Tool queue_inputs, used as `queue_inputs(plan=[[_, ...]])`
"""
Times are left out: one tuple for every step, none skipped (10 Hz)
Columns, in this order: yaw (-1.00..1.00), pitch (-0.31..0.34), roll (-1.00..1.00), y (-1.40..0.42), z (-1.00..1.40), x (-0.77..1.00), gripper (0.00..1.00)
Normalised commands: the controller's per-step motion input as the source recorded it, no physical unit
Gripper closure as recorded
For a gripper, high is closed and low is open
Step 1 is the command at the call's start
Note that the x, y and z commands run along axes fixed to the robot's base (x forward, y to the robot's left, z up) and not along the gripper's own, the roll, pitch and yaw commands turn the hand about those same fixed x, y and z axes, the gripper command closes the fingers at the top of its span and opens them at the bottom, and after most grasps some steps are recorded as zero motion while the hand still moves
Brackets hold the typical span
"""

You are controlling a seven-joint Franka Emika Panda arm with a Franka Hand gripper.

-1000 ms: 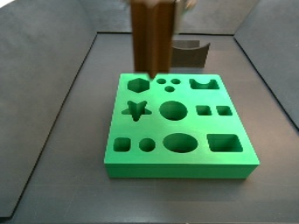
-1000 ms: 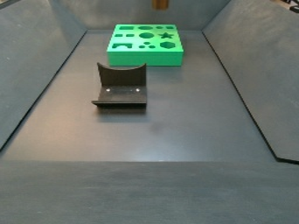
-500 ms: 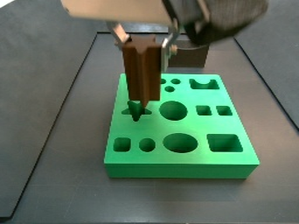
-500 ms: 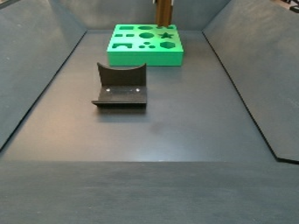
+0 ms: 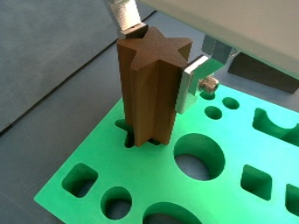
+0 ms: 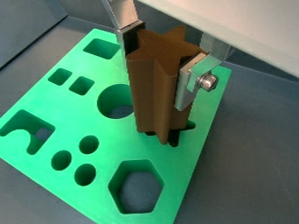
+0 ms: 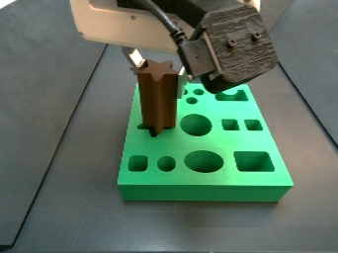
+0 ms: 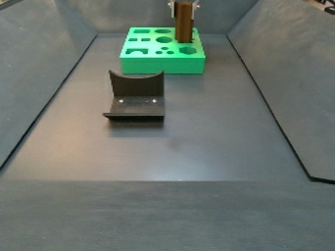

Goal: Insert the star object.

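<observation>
The star object (image 7: 158, 97) is a tall brown ridged prism held upright over the green board (image 7: 264, 180). Its lower end is just over the star-shaped hole at the board's left side. My gripper (image 7: 157, 65) is shut on its top, one silver finger on each side. Both wrist views show the star top between the fingers: the star object (image 5: 149, 87) with the gripper (image 5: 162, 52) over the board (image 5: 100, 149), and the star object (image 6: 152, 92) with the gripper (image 6: 160, 57) over the board (image 6: 65, 109). In a side view the star object (image 8: 185, 24) rises above the board (image 8: 164, 63).
The board has other holes: a hexagon (image 6: 136, 186), a large circle (image 7: 196, 125), squares (image 7: 231, 126) and an oval (image 7: 203, 160). The dark fixture (image 8: 135, 96) stands on the grey floor in front of the board. Grey walls enclose the floor.
The gripper has come down with the star object. Its lower end has come down close over the star-shaped hole.
</observation>
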Motion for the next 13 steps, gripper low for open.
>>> queue_inputs(plan=[[0.0,-0.089,0.0,-0.05,-0.02,-0.23,1.0],[0.0,-0.09,0.0,-0.08,-0.03,-0.23,1.0],[0.0,-0.064,0.0,-0.03,-0.1,-0.16,1.0],[0.0,0.0,0.0,-0.05,-0.33,0.05,1.0],[0.0,0.004,0.0,-0.05,-0.49,0.27,1.0],[0.0,0.009,0.0,-0.03,-0.52,0.32,1.0],[0.0,0.0,0.0,-0.02,-0.56,0.27,1.0],[0.0,-0.034,0.04,0.0,-0.71,0.05,1.0],[0.01,-0.069,0.14,-0.01,-0.84,0.0,1.0],[0.09,-0.06,0.17,-0.01,-0.82,-0.11,1.0],[0.11,-0.036,0.06,0.0,-0.74,-0.03,1.0],[0.1,-0.01,0.0,0.0,-0.7,0.0,1.0],[0.11,0.0,0.0,0.0,-0.7,0.0,1.0]])
